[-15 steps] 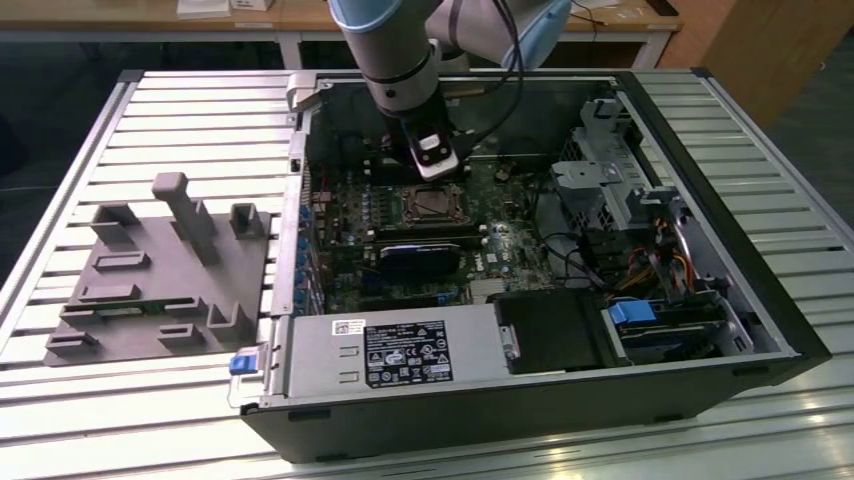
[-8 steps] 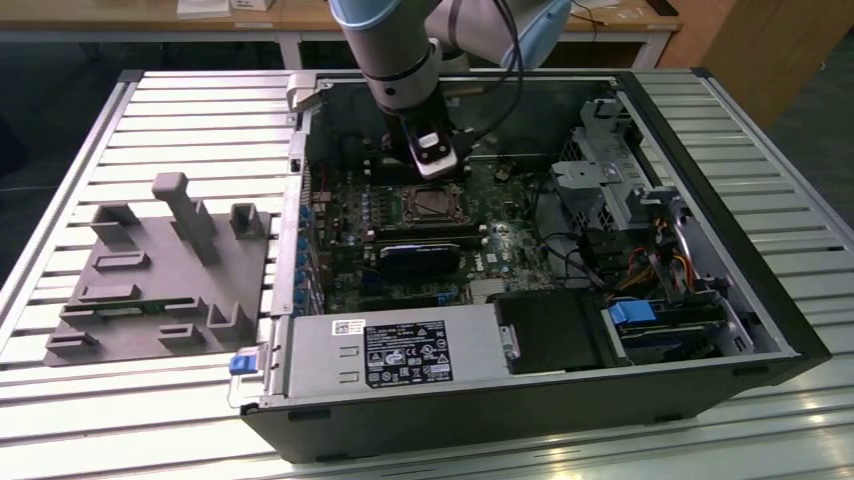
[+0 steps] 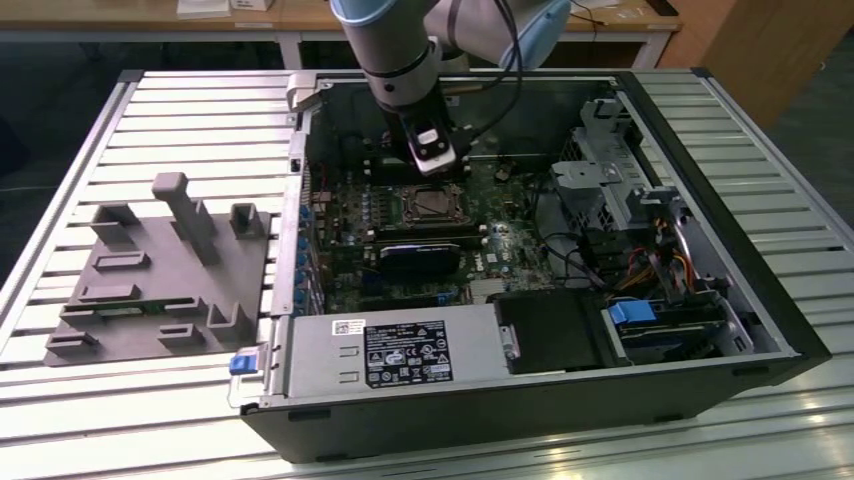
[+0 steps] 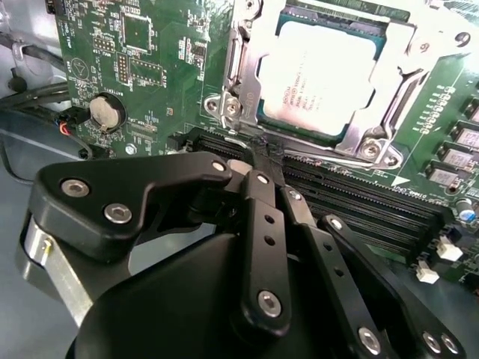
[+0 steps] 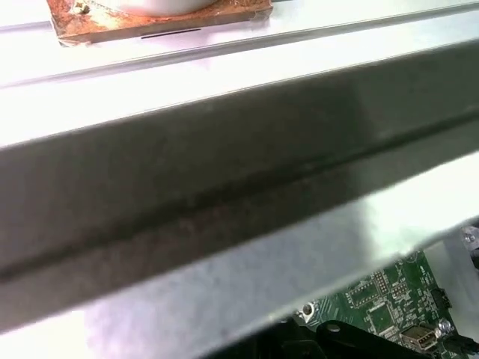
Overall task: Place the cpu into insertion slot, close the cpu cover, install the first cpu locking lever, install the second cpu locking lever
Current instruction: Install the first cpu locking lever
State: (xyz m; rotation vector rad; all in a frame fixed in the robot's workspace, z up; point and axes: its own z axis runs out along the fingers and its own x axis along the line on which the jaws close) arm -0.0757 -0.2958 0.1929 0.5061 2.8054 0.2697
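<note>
Count from the bench side: one robot arm [image 3: 398, 60], carrying one gripper [image 4: 263, 153]. One slatted table [image 3: 80, 420]. One open computer case [image 3: 747, 330], with one motherboard [image 4: 150, 67] inside.

On the board: one cpu [image 4: 318, 71], one insertion slot [image 4: 346, 134], one cpu cover [image 4: 239, 63], one coin cell [image 4: 105, 112], one black rounded block [image 3: 416, 256]. Long black memory slots [image 4: 359, 202] – at least two, but the rows run together, so no firm count.

One power supply [image 3: 387, 355] at the near side. Two blue tabs [image 3: 243, 362], one near the supply, one toward the exterior view's right. One grey fixture plate [image 3: 147, 290] at the exterior view's left.
</note>
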